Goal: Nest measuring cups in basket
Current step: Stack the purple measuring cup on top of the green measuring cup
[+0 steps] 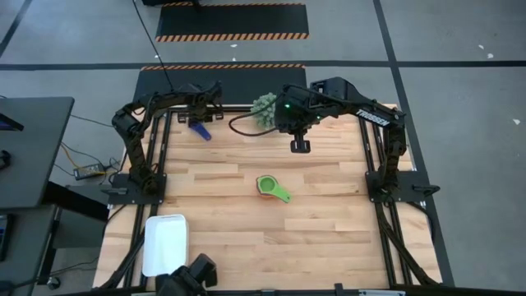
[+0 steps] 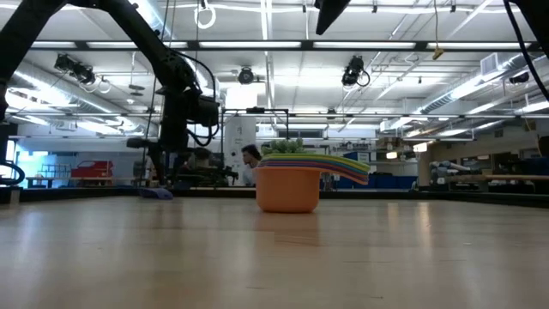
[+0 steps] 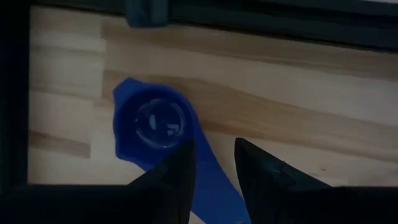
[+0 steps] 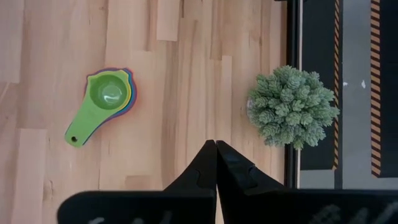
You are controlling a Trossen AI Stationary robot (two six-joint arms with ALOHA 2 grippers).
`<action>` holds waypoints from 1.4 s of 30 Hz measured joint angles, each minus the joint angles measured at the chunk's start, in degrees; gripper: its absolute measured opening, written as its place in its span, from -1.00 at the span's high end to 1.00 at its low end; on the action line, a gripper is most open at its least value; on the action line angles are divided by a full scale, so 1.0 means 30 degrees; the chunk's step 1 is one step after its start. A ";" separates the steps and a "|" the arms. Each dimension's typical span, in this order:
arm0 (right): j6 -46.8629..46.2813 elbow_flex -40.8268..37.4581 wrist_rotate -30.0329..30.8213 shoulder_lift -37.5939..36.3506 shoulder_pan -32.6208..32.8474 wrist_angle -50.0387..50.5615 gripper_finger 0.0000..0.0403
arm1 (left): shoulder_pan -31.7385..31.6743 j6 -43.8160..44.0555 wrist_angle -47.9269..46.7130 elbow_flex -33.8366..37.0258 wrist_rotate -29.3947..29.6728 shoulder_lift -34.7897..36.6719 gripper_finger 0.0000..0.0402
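- Reaching toward the far left of the tabletop (image 1: pixel 329 222), my left pincer (image 3: pixel 211 155) hangs over the dark blue measuring cup (image 3: pixel 152 124), fingers slightly apart with the cup's handle showing in the gap between them; I cannot tell whether they touch it.
- That dark blue cup (image 1: pixel 200 130) lies alone near the far edge of the tabletop, beside the dark frame rail. In the high view its long axis runs on a slant, the bowl toward the far left and the flat handle toward the near right.
- My right pincer (image 4: pixel 216 152) hovers over the far middle of the tabletop with its fingers pressed together and nothing between them.
- The other measuring cups (image 1: pixel 271 188) sit nested as one stack near the centre of the tabletop, well apart from both pincers. The green cup (image 4: pixel 107 94) is on top, with yellow, orange and blue rims showing beneath it.
- The stack's long axis is also diagonal in the high view: bowls toward the far left, the green handle (image 1: pixel 282 196) pointing to the near right.
- From the low view the stack (image 2: pixel 292 184) stands upright, orange bowl at the bottom, the handles fanned out to one side.
- The white basket (image 1: pixel 164 244) rests at the near left corner of the tabletop, well apart from every cup.
- A spiky green plant (image 1: pixel 265 111) stands at the far edge, just beside my right arm.
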State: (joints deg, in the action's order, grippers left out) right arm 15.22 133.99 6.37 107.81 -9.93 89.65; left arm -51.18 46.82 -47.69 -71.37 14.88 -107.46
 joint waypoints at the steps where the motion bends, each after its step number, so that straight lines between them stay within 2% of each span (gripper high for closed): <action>1: 0.0000 0.0000 0.0000 0.0000 0.0000 0.0000 0.99 | -0.0064 0.0273 -0.0162 0.0000 -0.0036 -0.0001 0.41; 7: 0.0004 0.0000 -0.0058 0.0000 0.0007 0.0000 0.99 | -0.0397 0.1686 -0.1282 0.0007 -0.0048 -0.0393 0.41; 17: 0.0146 0.0000 -0.0051 0.0000 -0.0022 -0.0131 0.99 | -0.0517 0.2836 0.0270 0.0080 -0.0003 -0.0523 0.41; 27: 0.0142 0.0000 -0.0044 0.0000 -0.0022 -0.0124 0.99 | -0.0619 0.3149 0.0681 0.0073 0.0122 -0.1304 0.41; 35: 0.0138 0.0000 -0.0037 0.0000 -0.0022 -0.0124 0.99 | -0.0680 0.2154 0.0583 0.0073 -0.0012 -0.1311 0.41; 38: 0.0138 0.0000 -0.0036 0.0000 -0.0022 -0.0119 0.99 | -0.0765 0.1992 0.0526 0.0073 -0.0040 -0.1311 0.49; 42: 0.0138 0.0000 -0.0037 0.0000 -0.0022 -0.0117 0.99 | -0.0780 0.1006 0.0227 0.0073 -0.0020 -0.1311 0.74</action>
State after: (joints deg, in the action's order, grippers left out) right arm 15.64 133.99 6.26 107.81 -10.00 89.30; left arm -53.52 49.84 -47.01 -71.16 14.82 -111.39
